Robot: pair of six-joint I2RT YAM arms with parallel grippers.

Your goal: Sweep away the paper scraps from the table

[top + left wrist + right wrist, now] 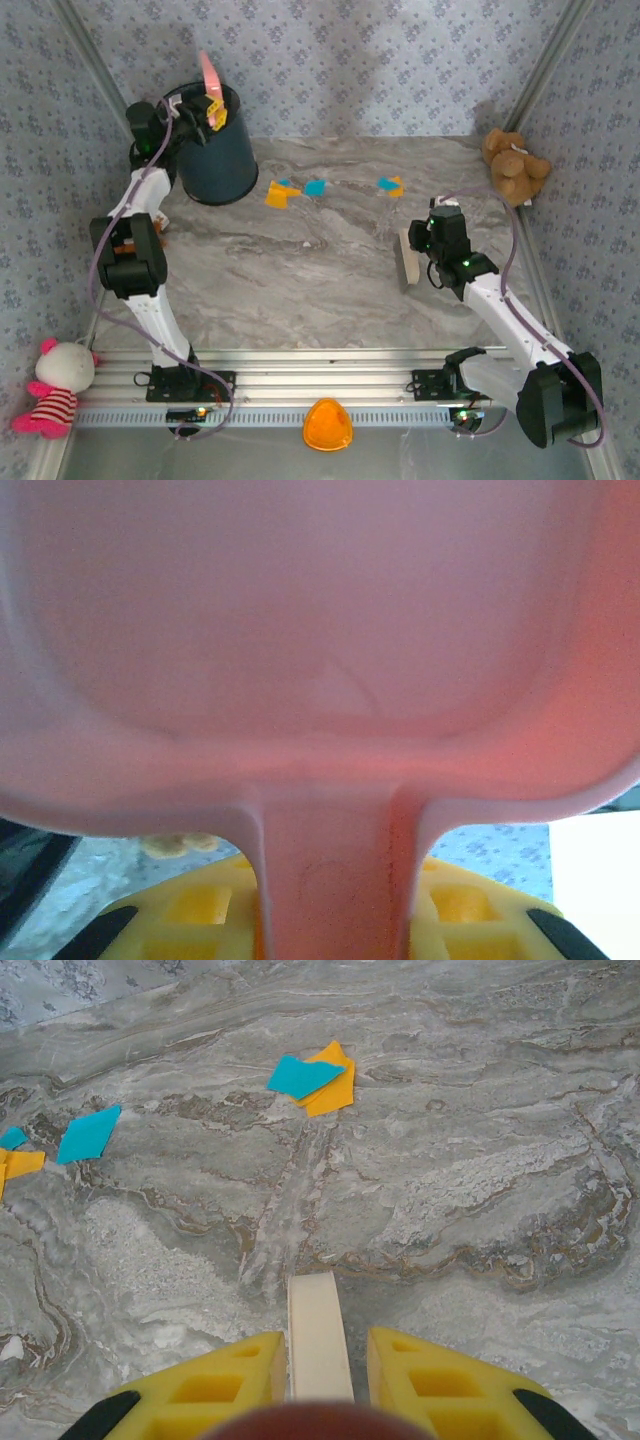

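Nearest to me, my right end effector (325,1352) is clamped on the cream brush (319,1332), which the top view shows standing on its edge on the right half of the tabletop (300,290). Nothing lies directly under the brush.

Farther out, the paper scraps (315,1080) sit in a loose row across the far middle of the tabletop. An orange and cyan pair lies ahead of the brush, a cyan bit (88,1133) is to its left, and more orange and cyan (15,1157) are at the left edge of the wrist view. All of them lie flat and well apart from the brush.

Farthest, at the far left, my left end effector (325,890) grips the handle of the pink dustpan (320,630) and holds it over the mouth of the dark blue bin (215,165).

I judge the step in hand to be emptying the pan. To do it well, I should keep the pan's lip inside the bin's rim and tip it steeply enough that light paper slides off rather than clinging. After that, I should lay the lip flat on the tabletop just left of the row. The brush should start beyond the rightmost pair and move low, slow and leftward, since quick strokes could flick paper over the pan.
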